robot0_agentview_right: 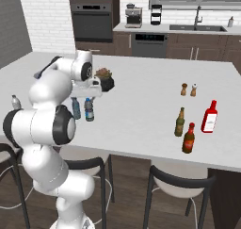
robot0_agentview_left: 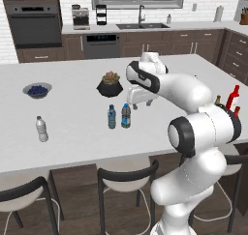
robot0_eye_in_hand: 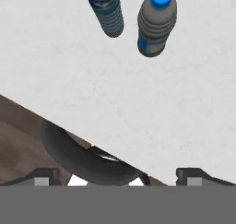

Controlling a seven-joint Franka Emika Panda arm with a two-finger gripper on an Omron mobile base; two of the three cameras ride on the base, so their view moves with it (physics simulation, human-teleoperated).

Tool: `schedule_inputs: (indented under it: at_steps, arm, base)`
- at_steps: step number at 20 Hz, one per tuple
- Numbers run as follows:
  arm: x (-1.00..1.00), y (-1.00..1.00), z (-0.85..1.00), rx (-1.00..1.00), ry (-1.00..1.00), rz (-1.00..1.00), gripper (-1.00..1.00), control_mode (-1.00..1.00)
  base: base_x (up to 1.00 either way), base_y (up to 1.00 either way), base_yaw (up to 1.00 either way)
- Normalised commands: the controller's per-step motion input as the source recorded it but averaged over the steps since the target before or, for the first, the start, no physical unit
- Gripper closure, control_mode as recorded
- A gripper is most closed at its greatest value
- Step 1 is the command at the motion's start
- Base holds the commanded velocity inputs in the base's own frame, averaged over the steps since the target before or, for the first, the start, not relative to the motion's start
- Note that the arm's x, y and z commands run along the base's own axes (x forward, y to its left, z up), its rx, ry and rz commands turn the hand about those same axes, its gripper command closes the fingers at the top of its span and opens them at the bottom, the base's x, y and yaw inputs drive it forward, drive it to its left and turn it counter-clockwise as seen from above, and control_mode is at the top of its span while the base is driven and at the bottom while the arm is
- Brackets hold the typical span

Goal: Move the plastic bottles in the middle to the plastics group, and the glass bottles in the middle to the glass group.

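The hand view looks down on a white counter (robot0_eye_in_hand: 138, 103). Two small bottles stand near the top edge, just beside each other but apart. The see-through bottle (robot0_eye_in_hand: 156, 27) has a bright blue cap and a blue label band low on its body. The pale blue bottle (robot0_eye_in_hand: 107, 11) is ribbed, and its cap is cut off by the frame. The counter edge runs diagonally; below it, a dark curved chair back (robot0_eye_in_hand: 87, 161) shows over a brown floor (robot0_eye_in_hand: 18, 144). The gripper (robot0_eye_in_hand: 118, 176) jaws stand wide apart, holding nothing.
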Motion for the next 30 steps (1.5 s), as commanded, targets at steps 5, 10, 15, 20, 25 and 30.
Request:
schedule_inputs:
  at_steps: [5, 10, 15, 20, 25, 30]
  arm:
    - [0.25, 0.05, -0.01, 0.11, -0.05, 0.06, -1.00, -1.00]
    - [0.61, 0.02, 0.00, 0.00, -0.01, 0.00, -1.00, -1.00]
    - [0.43, 0.07, -0.05, 0.04, -0.06, 0.00, -1.00, -1.00]
    - [0.60, 0.19, -0.27, 0.06, -0.01, 0.00, -1.00, -1.00]
    - [0.50, 0.04, -0.48, 0.08, -0.01, 0.00, -1.00, -1.00]
    - [0.43, 0.00, -0.27, 0.01, -0.01, 0.00, -1.00, -1.00]
  base:
    - [0.00, 0.00, 0.00]
    - [0.00, 0.00, 0.00]
    - [0.00, 0.00, 0.00]
    - [0.00, 0.00, 0.00]
    - [0.00, 0.00, 0.00]
    - [0.00, 0.00, 0.00]
